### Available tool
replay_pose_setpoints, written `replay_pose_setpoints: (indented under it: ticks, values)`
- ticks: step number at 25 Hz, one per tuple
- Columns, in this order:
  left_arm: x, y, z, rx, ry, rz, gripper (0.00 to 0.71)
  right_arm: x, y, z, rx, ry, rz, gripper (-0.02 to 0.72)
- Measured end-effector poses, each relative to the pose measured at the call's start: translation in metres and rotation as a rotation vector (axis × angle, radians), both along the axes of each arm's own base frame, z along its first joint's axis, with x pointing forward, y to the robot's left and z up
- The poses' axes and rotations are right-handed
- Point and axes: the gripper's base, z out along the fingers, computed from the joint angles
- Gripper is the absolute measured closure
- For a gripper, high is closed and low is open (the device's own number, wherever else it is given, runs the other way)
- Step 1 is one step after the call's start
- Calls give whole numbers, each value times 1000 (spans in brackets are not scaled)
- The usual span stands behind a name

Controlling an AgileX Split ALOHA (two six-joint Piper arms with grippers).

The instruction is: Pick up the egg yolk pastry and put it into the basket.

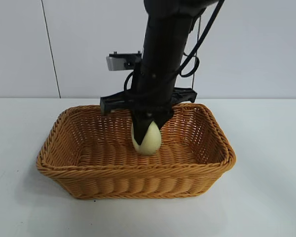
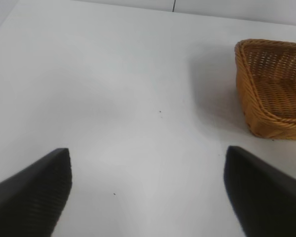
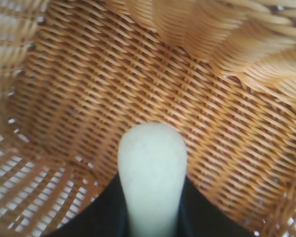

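The egg yolk pastry (image 1: 147, 138) is a pale yellowish-green lump held in my right gripper (image 1: 149, 127), which is shut on it. The gripper hangs inside the orange-brown wicker basket (image 1: 79, 170), with the pastry just above the basket floor near the middle. In the right wrist view the pastry (image 3: 151, 173) sticks out between the black fingers (image 3: 101, 212) over the woven floor (image 3: 113, 89). My left gripper (image 2: 148, 192) is open and empty over bare white table, with a corner of the basket (image 2: 274, 94) off to one side.
The basket stands on a white table (image 1: 29, 212) in front of a white wall. The basket's braided rim (image 1: 138, 170) and sloping walls surround the right gripper on all sides.
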Motion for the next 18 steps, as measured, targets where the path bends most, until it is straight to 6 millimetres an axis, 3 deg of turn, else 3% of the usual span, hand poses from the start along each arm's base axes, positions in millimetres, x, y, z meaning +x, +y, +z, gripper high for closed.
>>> replay_pose_setpoints:
  ticks: [3,5,10,18]
  values:
    - [0,0,0,0,0,0,101,-2,-1,0,-13,21,2,181]
    - [0,0,0,0,0,0,101,-3,-2,-1,-23,36,3,105]
    - [0,0,0,0,0,0,101,-4,-3,17,-9,13,5,71]
    - [0,0,0,0,0,0,101,6,-1,95,-1,-90,29,66]
